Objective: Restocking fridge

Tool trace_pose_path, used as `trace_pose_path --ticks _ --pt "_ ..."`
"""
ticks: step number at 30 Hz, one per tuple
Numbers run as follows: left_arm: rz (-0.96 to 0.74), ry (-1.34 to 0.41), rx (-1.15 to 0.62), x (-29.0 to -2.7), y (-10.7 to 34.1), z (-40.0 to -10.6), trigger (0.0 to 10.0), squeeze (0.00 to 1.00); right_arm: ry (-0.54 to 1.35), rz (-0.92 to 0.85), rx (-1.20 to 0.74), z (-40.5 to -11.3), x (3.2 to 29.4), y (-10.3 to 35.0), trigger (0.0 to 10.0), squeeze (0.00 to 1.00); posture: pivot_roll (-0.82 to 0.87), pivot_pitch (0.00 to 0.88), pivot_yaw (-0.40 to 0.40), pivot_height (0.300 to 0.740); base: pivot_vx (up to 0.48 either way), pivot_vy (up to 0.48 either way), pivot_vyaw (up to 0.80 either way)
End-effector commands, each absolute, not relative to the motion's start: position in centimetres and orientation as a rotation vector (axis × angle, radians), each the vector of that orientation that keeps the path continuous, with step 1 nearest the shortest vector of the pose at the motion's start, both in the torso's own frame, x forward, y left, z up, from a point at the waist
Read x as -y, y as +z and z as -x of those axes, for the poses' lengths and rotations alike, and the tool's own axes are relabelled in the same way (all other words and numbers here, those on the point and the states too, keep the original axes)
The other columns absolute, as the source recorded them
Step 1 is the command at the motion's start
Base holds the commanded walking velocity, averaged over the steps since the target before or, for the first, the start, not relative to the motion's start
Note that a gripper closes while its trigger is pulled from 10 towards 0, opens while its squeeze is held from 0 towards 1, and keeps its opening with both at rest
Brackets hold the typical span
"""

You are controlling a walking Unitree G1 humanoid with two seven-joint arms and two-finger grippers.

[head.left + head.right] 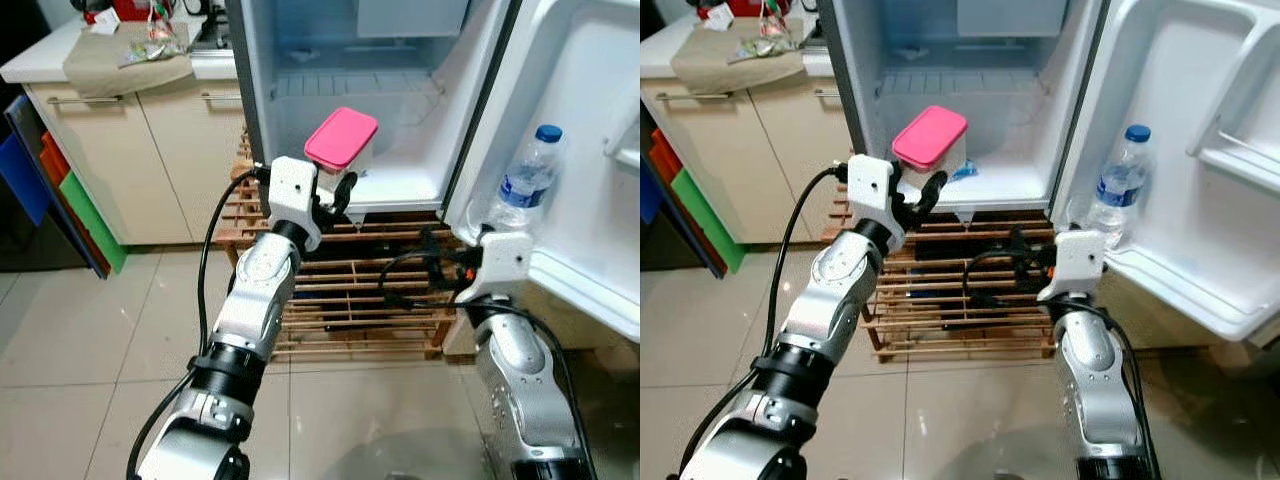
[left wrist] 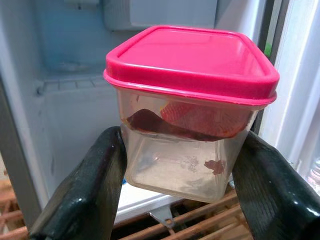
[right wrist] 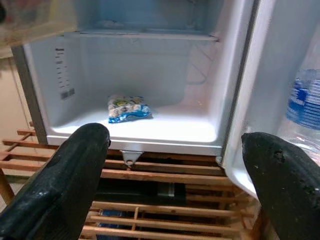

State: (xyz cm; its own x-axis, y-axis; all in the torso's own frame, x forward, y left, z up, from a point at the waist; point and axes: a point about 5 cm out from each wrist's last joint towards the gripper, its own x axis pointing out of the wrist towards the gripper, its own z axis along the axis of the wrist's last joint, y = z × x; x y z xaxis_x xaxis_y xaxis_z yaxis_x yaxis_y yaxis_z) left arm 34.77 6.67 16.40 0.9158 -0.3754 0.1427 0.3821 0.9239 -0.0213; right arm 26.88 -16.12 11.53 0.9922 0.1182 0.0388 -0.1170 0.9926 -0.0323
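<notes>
Landmark: the open fridge (image 1: 300, 120), standing on a slatted wooden pallet (image 1: 350, 300). Left of the fridge, a kitchen counter (image 1: 40, 60) with a brown cloth (image 1: 120, 60) and cream cabinets below. At the fridge's front, the left gripper (image 2: 175, 165) holds a clear food container with a pink lid (image 1: 342, 138), one finger pressed on each side wall; the container hangs level just in front of the fridge's bottom compartment, above its floor, red-brown contents visible inside. A small blue packet (image 3: 128, 108) already lies on that floor, toward the back. Right of the opening, the right gripper (image 3: 175, 165) hovers empty, fingers spread wide, below the door. A water bottle (image 1: 525, 180) stands in the door shelf. Step in hand, as I judge: carrying the container in. Next move calls for reaching forward over the lip, lowering beside the packet, then releasing.
</notes>
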Motion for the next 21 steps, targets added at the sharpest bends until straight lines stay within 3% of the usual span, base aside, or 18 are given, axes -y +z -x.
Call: trace_pose_path --ticks 1,21 --pt "0.051 -0.397 0.197 -6.0 18.4 -35.8 10.0 0.00 0.149 0.033 0.004 -26.3 16.3 11.0 10.0 0.00 -0.17 0.000 0.041 0.740 0.472 0.000 0.00" --pt "0.078 -0.365 0.232 -5.5 19.7 -37.0 10.0 0.00 0.163 0.027 -0.009 -25.9 16.1 10.7 10.0 0.00 -0.18 0.011 0.060 0.740 0.461 0.000 0.00"
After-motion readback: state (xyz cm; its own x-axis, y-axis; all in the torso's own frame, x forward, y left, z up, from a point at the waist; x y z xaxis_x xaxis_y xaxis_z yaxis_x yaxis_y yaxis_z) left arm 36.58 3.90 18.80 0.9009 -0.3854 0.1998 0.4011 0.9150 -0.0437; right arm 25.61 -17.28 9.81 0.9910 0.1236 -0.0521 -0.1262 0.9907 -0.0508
